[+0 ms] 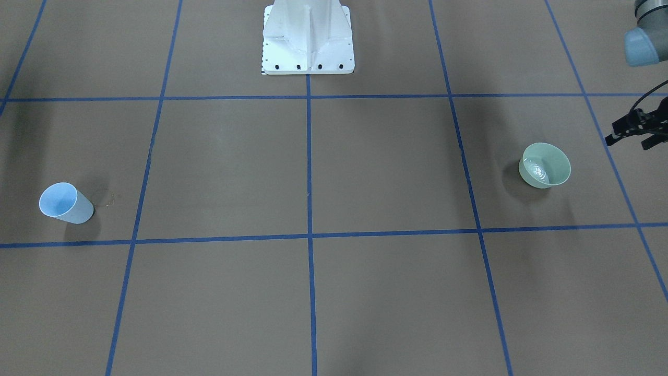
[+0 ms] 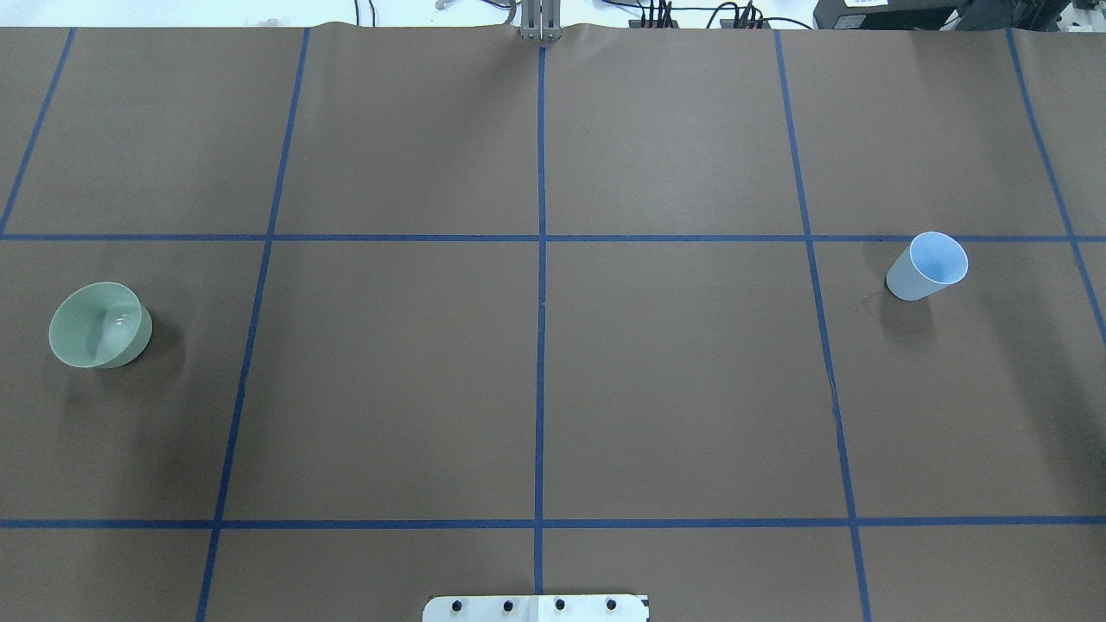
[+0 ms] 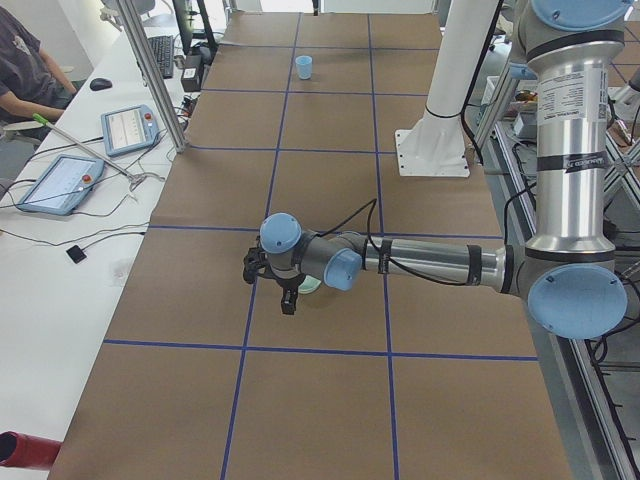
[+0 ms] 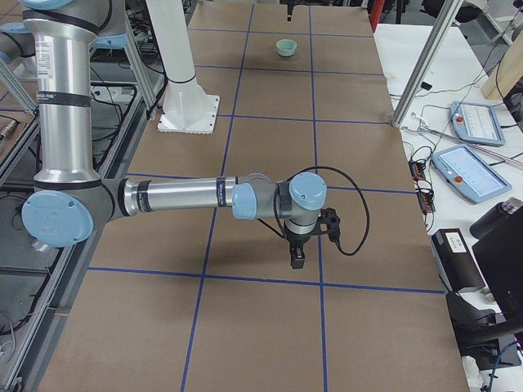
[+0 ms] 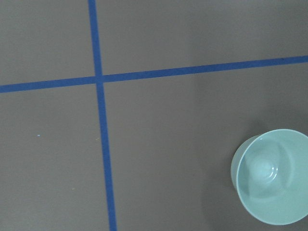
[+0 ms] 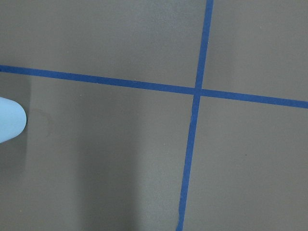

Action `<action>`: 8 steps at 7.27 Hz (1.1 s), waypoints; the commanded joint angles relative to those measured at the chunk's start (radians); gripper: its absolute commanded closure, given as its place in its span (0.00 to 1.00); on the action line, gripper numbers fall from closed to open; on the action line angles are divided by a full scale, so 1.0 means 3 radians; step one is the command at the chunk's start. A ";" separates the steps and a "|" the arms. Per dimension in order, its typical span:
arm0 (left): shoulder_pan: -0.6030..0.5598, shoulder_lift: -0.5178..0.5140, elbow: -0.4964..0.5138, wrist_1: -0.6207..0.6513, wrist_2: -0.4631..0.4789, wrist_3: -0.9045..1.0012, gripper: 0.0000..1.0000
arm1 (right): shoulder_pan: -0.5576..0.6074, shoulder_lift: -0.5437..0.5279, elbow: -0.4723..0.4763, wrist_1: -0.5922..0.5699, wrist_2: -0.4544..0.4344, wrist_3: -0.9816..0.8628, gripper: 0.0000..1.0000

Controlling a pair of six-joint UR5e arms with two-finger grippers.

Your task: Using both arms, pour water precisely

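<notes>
- A brown table (image 2: 674, 363), crossed by blue tape lines, showed in every view.
- The left arm (image 3: 430, 262) reached across the middle of the left side view. The left gripper (image 1: 630, 137) sat at the right edge of the front view, jaws apart and holding nothing, near the bowl but not touching it.
- The right arm (image 4: 180, 196) stretched across the middle of the right side view. The right gripper (image 4: 296, 255) was open and holding nothing.
- A white pedestal (image 1: 308, 36) stood at the top centre of the front view.
- A pale-green bowl (image 1: 556, 156) stood upright at the right of the front view.
- A pale-blue cup (image 1: 65, 203) stood at the left of the front view, well apart from the bowl.
- The water (image 1: 537, 169), a small clear pool with white glints, lay in the bottom of the bowl.
</notes>
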 commanded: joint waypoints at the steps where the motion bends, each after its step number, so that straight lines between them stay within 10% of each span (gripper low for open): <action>1: 0.0506 -0.0011 0.0048 -0.0297 0.0306 -0.0538 0.00 | -0.0003 -0.0011 -0.0003 0.0042 0.0002 -0.0004 0.00; 6: 0.0713 -0.0077 0.0534 -0.0885 0.0302 -0.0627 0.08 | -0.0008 -0.0011 -0.0019 0.0042 0.0007 -0.0009 0.00; 7: 0.0713 -0.0082 0.0534 -0.0875 0.0292 -0.0632 0.99 | -0.0008 -0.0011 -0.0019 0.0042 0.0007 -0.0009 0.00; 8: 0.0713 -0.0173 0.0529 -0.0860 0.0318 -0.0632 1.00 | -0.0008 -0.0006 -0.0019 0.0047 0.0007 -0.0009 0.00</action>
